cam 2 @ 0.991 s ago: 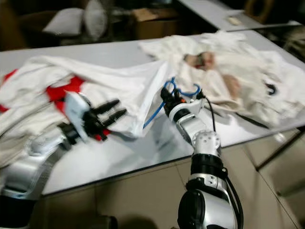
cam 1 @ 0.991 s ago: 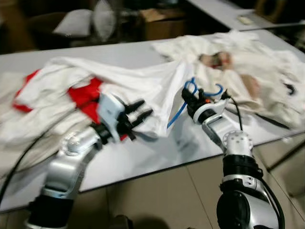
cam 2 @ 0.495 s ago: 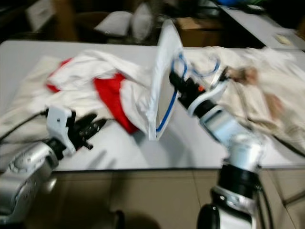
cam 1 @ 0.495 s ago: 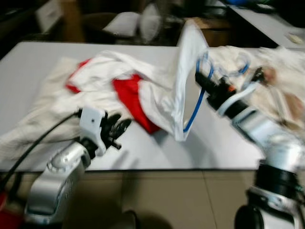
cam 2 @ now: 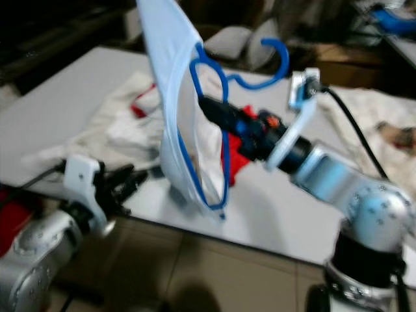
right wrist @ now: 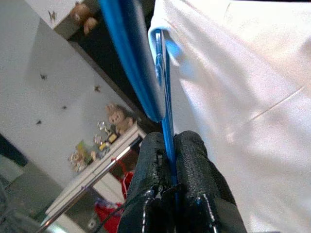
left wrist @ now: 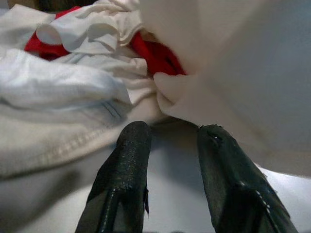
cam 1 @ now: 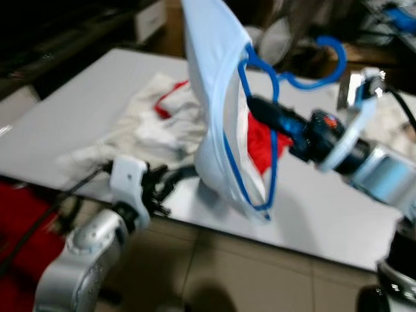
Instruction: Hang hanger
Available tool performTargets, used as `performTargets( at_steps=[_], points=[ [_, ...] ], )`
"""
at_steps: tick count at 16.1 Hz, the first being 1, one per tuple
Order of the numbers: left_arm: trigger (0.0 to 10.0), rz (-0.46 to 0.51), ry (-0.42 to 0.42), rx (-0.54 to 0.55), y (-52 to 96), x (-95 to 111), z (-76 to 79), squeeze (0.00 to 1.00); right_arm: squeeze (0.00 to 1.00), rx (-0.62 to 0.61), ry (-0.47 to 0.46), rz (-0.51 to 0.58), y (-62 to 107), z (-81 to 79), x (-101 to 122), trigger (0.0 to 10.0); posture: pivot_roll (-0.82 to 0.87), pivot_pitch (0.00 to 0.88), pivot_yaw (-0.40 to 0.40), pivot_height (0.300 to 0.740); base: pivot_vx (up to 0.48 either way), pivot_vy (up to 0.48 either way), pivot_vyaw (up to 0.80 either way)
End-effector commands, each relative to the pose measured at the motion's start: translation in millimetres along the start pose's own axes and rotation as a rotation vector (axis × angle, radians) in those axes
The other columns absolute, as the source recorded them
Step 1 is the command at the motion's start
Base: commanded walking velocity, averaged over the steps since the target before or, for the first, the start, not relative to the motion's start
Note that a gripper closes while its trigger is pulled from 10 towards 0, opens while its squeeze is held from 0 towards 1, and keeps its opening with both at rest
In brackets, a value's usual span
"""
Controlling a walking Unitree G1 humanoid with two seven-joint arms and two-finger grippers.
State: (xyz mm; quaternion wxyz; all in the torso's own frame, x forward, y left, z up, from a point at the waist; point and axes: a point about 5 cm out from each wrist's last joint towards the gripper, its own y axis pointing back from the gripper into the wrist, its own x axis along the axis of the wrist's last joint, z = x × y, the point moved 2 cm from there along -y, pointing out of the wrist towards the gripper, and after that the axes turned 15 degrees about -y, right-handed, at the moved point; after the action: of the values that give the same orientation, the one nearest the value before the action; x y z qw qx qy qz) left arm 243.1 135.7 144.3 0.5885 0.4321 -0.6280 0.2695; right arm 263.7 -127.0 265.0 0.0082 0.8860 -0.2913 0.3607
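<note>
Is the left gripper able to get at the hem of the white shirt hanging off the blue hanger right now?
Probably yes. The left gripper is open, low at the table edge, close beside the white shirt draped on the blue hanger, with nothing between them.

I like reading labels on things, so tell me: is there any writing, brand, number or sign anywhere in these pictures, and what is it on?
None can be read.
The white garment on the blue hanger in the right hand: no print visible.
The clothes pile on the white table: plain white and red, no lettering.
The small orange mark on the right arm: too blurred to read.
The left hand: no markings.
</note>
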Motion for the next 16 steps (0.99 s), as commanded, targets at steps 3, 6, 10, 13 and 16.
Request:
performTargets(
  at_steps=[3,6,10,13,16],
  points=[
    [10.0,0.006,0.0,0.0,10.4,4,4.9,0.0,0.0,0.138,-0.02,-0.009,3.9,-11.7,-6,10.0,0.12,0.003,-0.079,0.74,0.0,0.0,0.8],
    [10.0,0.01,-0.009,-0.014,16.6,5,4.6,0.0,0.0,0.155,-0.084,0.028,19.2,1.8,-15,10.0,0.13,0.008,-0.075,0.74,0.0,0.0,0.79],
    [10.0,0.008,-0.023,-0.044,12.3,6,5.3,0.0,0.0,0.15,-0.103,-0.001,38.6,8.1,-35,10.0,0.11,0.004,-0.05,0.74,0.0,0.0,0.79],
    [10.0,0.016,-0.022,-0.07,10.1,8,9.8,0.0,0.0,0.178,-0.098,-0.04,45.8,6.2,-45,10.0,0.11,0.002,-0.046,0.74,0.0,0.0,0.79],
    [10.0,0.004,-0.038,-0.073,9.9,7,6.4,0.0,0.0,0.128,-0.086,-0.122,45.3,15.2,-62,10.0,0.12,0.0,-0.046,0.74,0.0,0.0,0.79]
  ],
)
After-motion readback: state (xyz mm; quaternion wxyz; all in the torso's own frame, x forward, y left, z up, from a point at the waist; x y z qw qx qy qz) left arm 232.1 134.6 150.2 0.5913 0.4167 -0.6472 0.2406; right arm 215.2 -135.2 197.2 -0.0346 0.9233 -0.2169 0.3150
